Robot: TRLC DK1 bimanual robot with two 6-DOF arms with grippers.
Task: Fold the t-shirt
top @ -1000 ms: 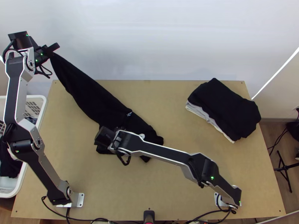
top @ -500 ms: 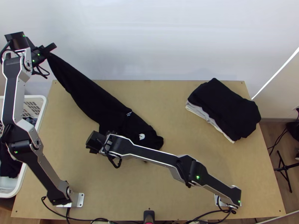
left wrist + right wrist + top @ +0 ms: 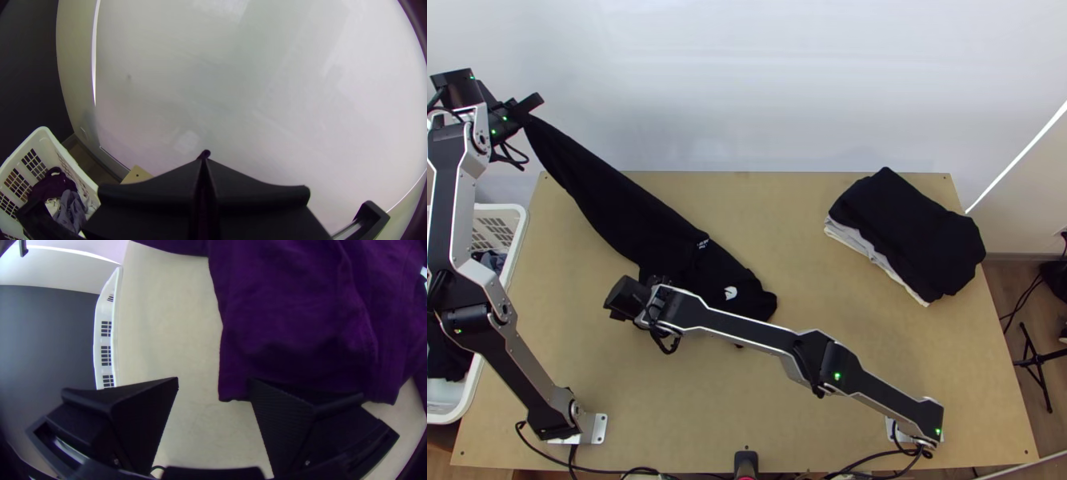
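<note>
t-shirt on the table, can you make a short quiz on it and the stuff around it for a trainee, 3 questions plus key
1. Multiple choice: what does the left pincer hold?
a) the rim of the basket
b) one end of the black t-shirt
c) a cloth from the pile
2. True or false: the right pincer has its two fingers apart.
3. Fill in the missing word: the top cloth on the pile of clothes is ____ in colour.

Key: 1 b; 2 true; 3 black
</note>
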